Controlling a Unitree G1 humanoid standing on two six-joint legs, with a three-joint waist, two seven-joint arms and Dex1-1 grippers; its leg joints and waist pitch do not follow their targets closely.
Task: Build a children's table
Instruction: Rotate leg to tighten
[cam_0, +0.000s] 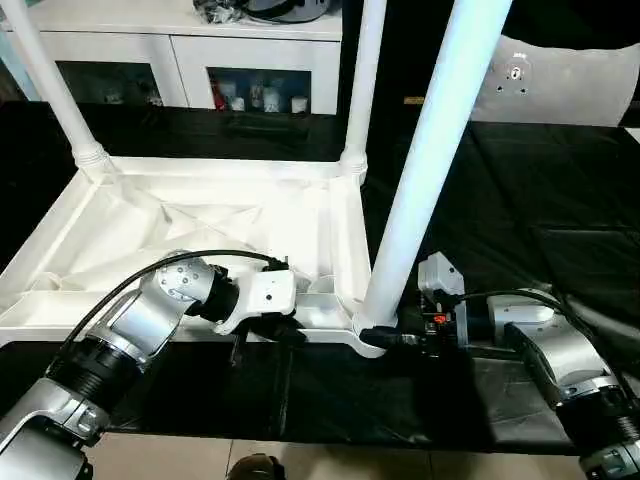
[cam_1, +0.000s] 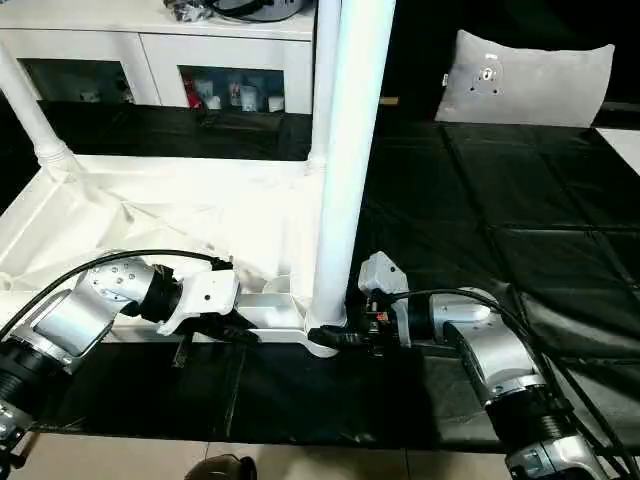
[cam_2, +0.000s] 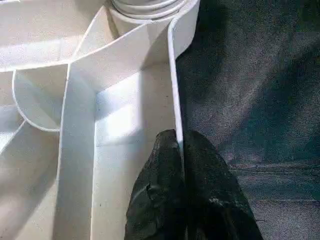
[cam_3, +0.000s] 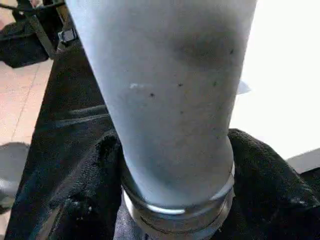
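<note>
The white table top (cam_0: 120, 215) lies upside down on a black cloth, ribbed underside up. Three white legs stand in its corner sockets: one at the far left (cam_0: 45, 80), one at the far right (cam_0: 365, 70), and one at the near right (cam_0: 430, 160). My left gripper (cam_0: 288, 333) is shut on the top's thin near rim wall (cam_2: 174, 75), one finger on each side of it. My right gripper (cam_0: 385, 338) reaches in from the right at the foot of the near right leg (cam_3: 165, 100). Its black fingers (cam_3: 102, 155) press against both sides of the leg just above the socket collar.
Black cloth (cam_0: 520, 220) covers the work surface to the right of the top. A grey-white cushion (cam_1: 525, 80) leans at the back right. A white cabinet (cam_0: 200, 60) with glass doors stands behind. Bare floor (cam_0: 330, 455) runs along the cloth's near edge.
</note>
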